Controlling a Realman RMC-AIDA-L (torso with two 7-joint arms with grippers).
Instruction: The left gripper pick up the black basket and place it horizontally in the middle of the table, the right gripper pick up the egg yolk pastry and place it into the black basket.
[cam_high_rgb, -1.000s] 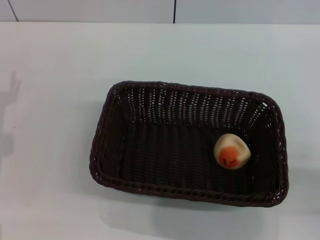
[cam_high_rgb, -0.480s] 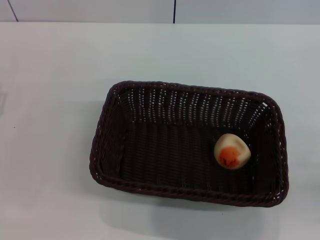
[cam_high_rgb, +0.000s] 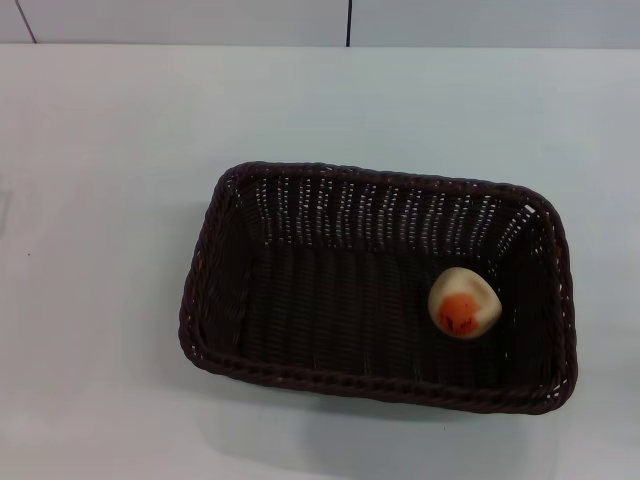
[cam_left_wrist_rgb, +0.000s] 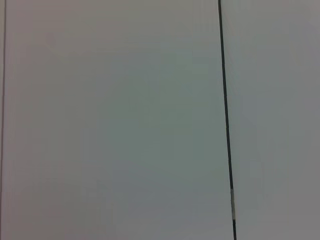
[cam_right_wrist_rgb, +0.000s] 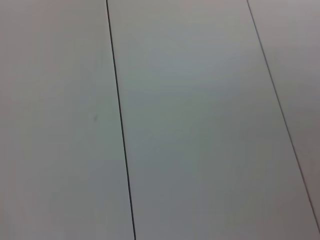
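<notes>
The black basket (cam_high_rgb: 300, 205) lies lengthwise across the middle of the white table (cam_high_rgb: 100, 200) in the head view. Inside it, near its right end, rests the egg yolk pastry (cam_high_rgb: 463, 303), cream-coloured with an orange spot facing up. Neither the left gripper nor the right gripper appears in any view. Both wrist views hold only plain pale panels with thin dark seams.
A pale wall with a dark vertical seam (cam_high_rgb: 349, 22) runs behind the table's far edge. Bare tabletop surrounds the basket on all sides.
A faint shadow at the table's far left edge has slid out of view. Basket and pastry have not moved.
</notes>
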